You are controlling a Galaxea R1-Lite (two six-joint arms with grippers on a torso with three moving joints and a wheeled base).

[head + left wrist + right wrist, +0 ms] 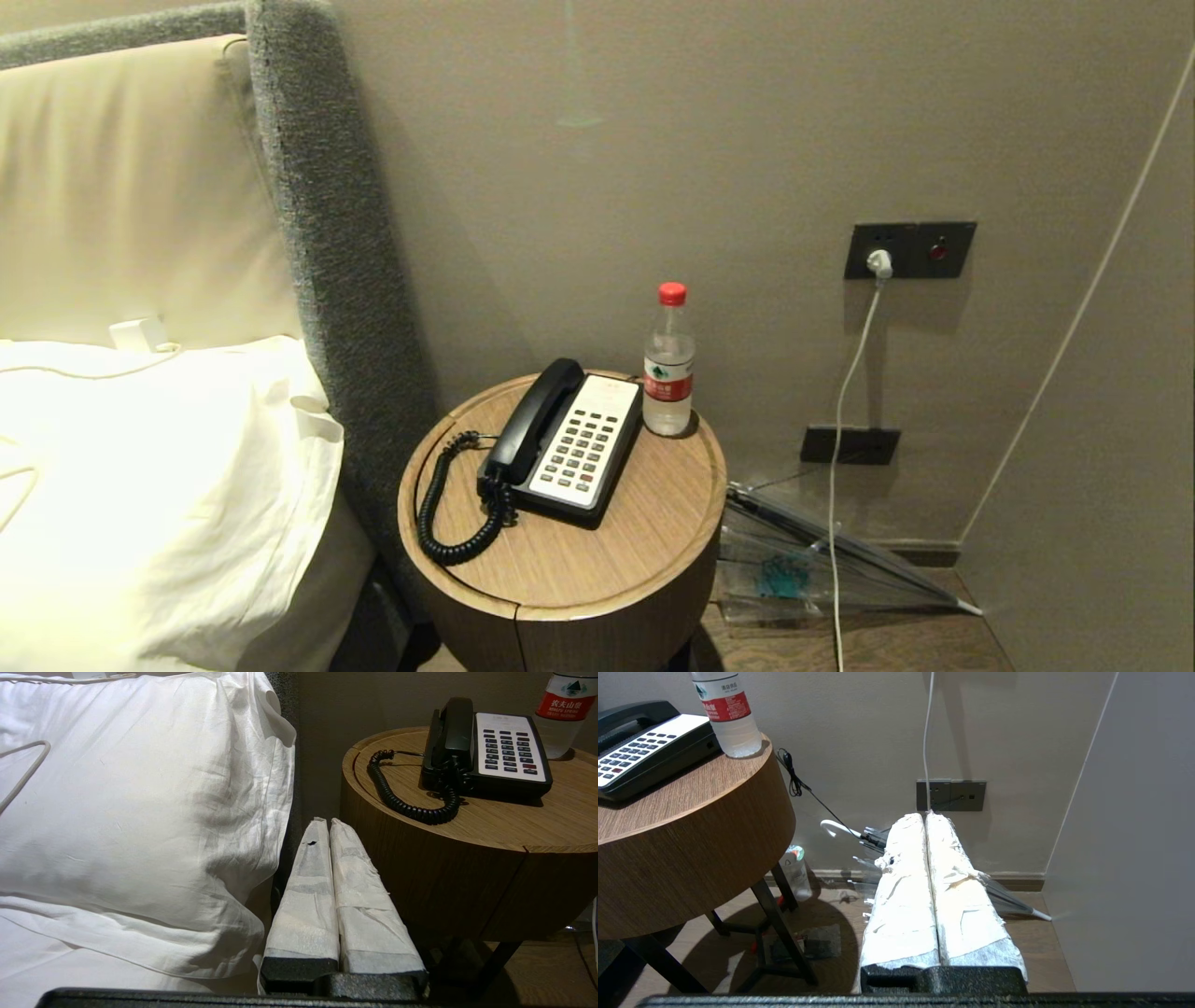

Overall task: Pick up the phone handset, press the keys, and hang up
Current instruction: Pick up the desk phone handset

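The phone handset rests cradled on the phone's left side, keys to its right. Both the left gripper and right gripper hang low, pressed together. Spread 1 claw first, then grasp mid-handle, clear of the water bottle.

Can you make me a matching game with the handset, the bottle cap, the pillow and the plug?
Things:
1. handset
2. bottle cap
3. pillow
4. plug

Places or colours:
A. in the wall socket
B. red
C. lying on the phone's left side
D. on the bed, white

Pairs: 1-C, 2-B, 3-D, 4-A
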